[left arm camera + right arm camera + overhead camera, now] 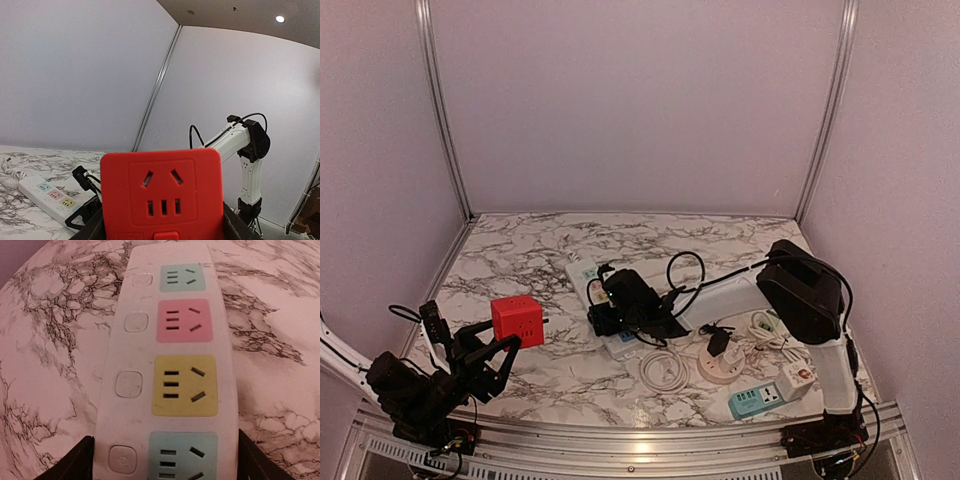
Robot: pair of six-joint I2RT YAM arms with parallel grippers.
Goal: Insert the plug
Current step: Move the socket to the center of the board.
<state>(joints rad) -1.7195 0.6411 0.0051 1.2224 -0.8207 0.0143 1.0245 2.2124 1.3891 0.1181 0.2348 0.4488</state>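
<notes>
Red cube plug (516,319) hangs clear of the marble table (520,260) at the near left, grasped between the fingers of the left gripper (508,338). In the left wrist view its front face is upright and fills the lower middle, with a two-slot socket above a row of three slots. A small dark stub sticks out of its right side in the top view; what it is I cannot tell.

Well to its right, mid-table, lies the white power strip (582,272) with teal, pink, yellow and pale blue socket panels, each with a button beside it. The right gripper (603,318) sits low over the strip's near end, and its fingers (75,465) straddle the strip, each right at a long edge. Whether they actually clamp it cannot be told.

Further right lie a coiled white cable (663,370) and a round white reel (720,368) with a black plug (718,343) on it.
</notes>
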